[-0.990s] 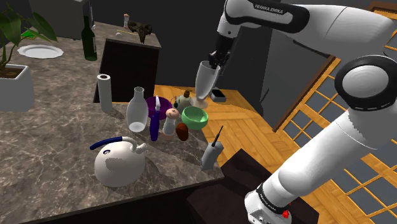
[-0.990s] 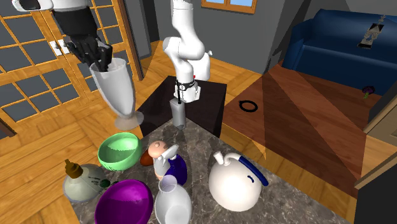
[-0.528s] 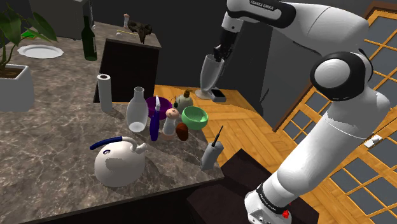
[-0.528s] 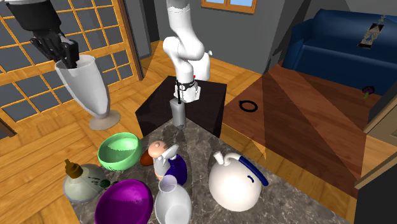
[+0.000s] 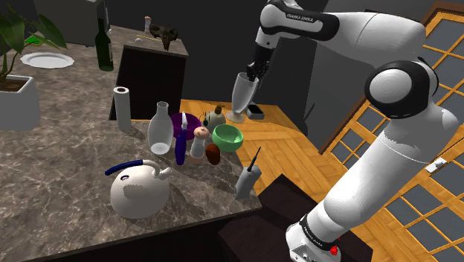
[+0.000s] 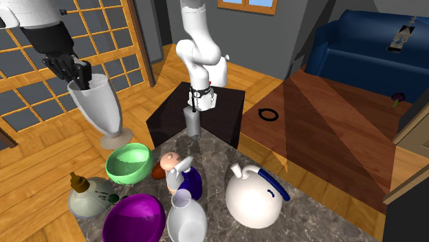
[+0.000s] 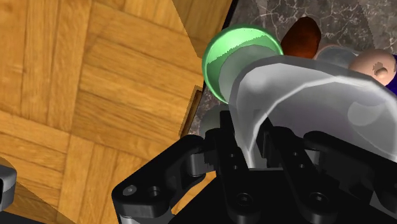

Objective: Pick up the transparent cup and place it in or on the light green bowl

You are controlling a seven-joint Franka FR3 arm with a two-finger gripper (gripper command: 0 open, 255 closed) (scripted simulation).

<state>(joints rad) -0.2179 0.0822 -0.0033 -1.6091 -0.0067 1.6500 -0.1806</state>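
Note:
The cup [image 5: 241, 95] is a tall, translucent grey footed glass, hanging tilted in the air. My gripper [image 5: 254, 69] is shut on its rim from above. In the second exterior view the cup [image 6: 100, 110] hangs under the gripper [image 6: 79, 74], its foot just above and left of the light green bowl [image 6: 128, 163]. The bowl [image 5: 227, 137] stands at the counter's corner. In the wrist view the fingers [image 7: 257, 149] clasp the cup's wall [image 7: 305, 105], and the green bowl [image 7: 235, 54] lies beyond it, partly covered by the cup.
Close around the bowl stand a purple bowl [image 5: 184, 123], a glass carafe [image 5: 159, 128], a small pink-headed figure [image 5: 199, 141], a brown egg shape [image 5: 213, 153] and a round stoppered bottle [image 6: 89, 196]. A white kettle [image 5: 139, 190] and grey handheld radio sit nearer. Wooden floor lies beyond the counter edge.
The gripper swung the cup to the second exterior view's left, away from the bowl, and has now come a little back toward it and lower. The grip stays the same.

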